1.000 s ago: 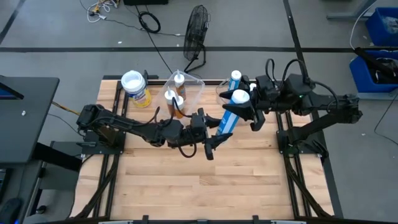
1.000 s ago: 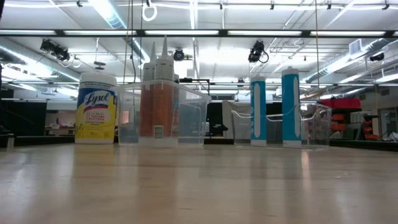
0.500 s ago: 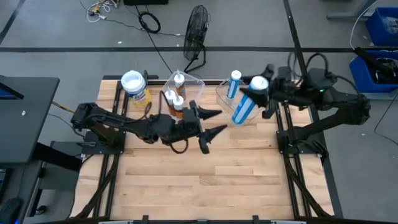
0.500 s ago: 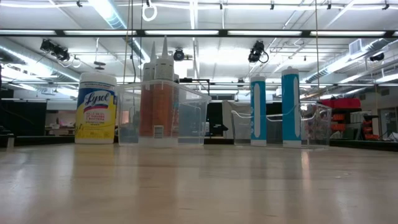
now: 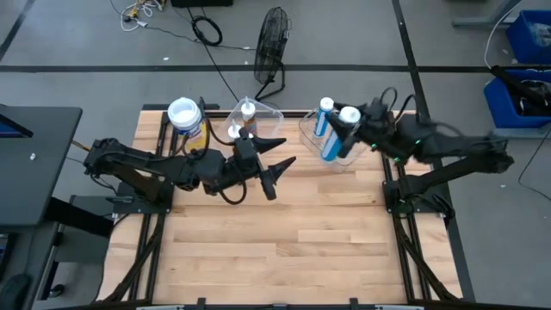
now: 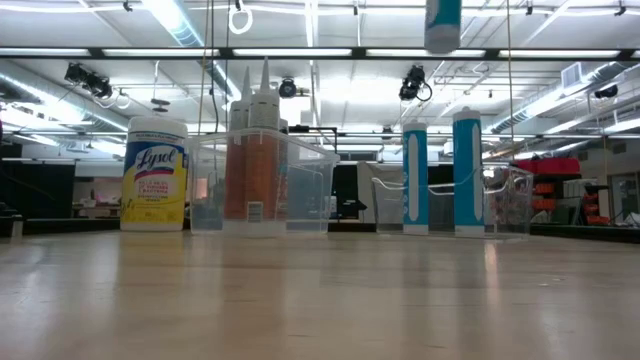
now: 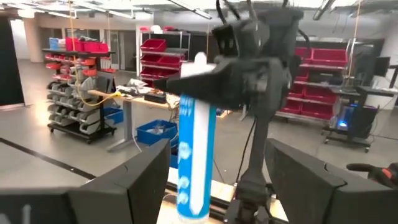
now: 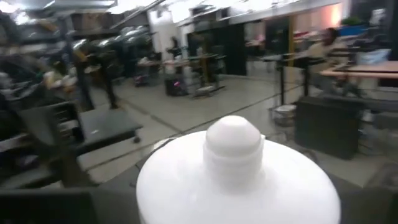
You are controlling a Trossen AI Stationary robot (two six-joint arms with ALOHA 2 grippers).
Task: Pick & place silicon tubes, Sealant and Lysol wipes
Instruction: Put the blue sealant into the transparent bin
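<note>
One blue tube (image 5: pixel 334 138) hangs over the right bin (image 5: pixel 312 129), upper centre, clenched in your right tool (image 5: pixel 355 129); stiff, slick: hold mid-body. Left tool (image 5: pixel 277 165) gapes empty.

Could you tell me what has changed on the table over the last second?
The right gripper carried its blue tube from mid-table toward the right clear bin, tipping it upright. The open left gripper pulled back left. The Lysol wipes and orange tubes stayed put.
</note>
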